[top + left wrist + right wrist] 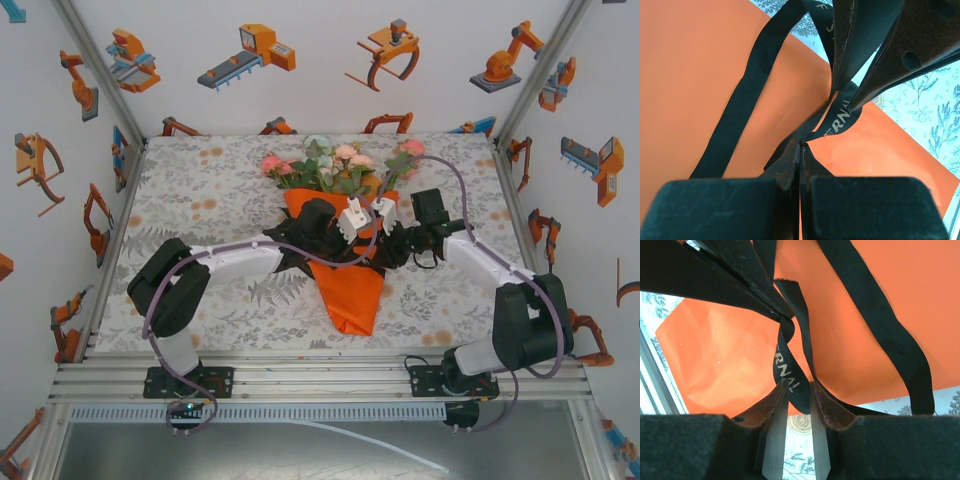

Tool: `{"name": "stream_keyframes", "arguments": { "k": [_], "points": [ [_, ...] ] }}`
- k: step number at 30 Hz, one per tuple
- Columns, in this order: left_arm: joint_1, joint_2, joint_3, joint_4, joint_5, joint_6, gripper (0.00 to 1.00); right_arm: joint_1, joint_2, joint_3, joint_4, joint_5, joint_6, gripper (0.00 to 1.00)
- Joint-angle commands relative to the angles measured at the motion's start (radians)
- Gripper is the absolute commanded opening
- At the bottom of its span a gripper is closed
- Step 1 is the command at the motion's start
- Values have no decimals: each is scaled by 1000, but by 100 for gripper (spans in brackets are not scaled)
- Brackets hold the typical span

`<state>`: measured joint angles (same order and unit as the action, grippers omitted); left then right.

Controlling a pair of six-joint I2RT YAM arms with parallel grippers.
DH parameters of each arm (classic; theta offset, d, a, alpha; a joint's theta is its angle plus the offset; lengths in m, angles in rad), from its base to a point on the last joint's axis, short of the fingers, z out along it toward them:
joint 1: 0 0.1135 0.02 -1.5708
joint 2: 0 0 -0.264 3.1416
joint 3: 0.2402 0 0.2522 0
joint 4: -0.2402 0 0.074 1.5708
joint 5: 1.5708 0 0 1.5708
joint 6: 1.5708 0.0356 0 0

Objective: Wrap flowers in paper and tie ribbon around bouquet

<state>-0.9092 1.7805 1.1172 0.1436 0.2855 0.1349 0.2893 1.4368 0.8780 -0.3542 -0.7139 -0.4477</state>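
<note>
At the bouquet's (pixel 350 262) waist: ribbon (pixel 738 102) being tied

Bouquet lies on the tabletop (pixel 200 190), flowers (pixel 335 160) at its far end. Ribbon crosses the orange paper (pixel 685 75) at the bouquet's waist. Left jaws are pressed together, pinching ribbon. Right jaws are slightly spread, lettered strand loose between them. Likely step: snug the knot. Right should clamp first, then both pull apart evenly, low over the bouquet, so the paper doesn't crumple.

The top camera looks down from above and behind the arm bases (pixel 190 381) over the whole table (pixel 200 190). Both wrist cameras sit very close, facing each other across the same lettered ribbon (pixel 740 105) on paper (pixel 685 100).
</note>
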Motion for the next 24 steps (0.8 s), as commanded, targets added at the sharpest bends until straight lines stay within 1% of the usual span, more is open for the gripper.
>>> {"name": "stream_keyframes", "arguments": {
  "k": [1,5,8,9,11,13,14,15,18,19,21,24],
  "points": [
    [-1,7,14,32,9,-21,1,6,-25,27,-20,67,-14,27],
    [0,14,25,31,-5,-25,1,4,-70,15,36,167,77,28],
    [0,27,39,35,-40,-36,1,3,-124,-7,117,270,261,28],
    [0,33,44,38,-56,-41,1,2,-148,-16,143,296,353,27],
    [0,48,56,43,-89,-49,1,3,-197,-36,189,390,626,28],
    [0,65,76,39,-122,-56,1,4,-251,-49,157,503,917,25],
    [0,74,86,37,-136,-61,1,5,-287,-67,138,529,1058,22],
    [0,81,94,41,-144,-65,1,21,-333,-103,143,551,1156,21],
    [0,93,95,71,-157,-80,1,108,-466,-202,141,697,1368,23],
    [1,95,96,75,-158,-84,1,127,-494,-221,125,727,1433,24],
    [0,104,103,81,-158,-89,1,149,-523,-257,108,740,1549,25],
    [3,116,113,83,-155,-98,1,188,-501,-284,129,740,1616,26]
  ]
}}
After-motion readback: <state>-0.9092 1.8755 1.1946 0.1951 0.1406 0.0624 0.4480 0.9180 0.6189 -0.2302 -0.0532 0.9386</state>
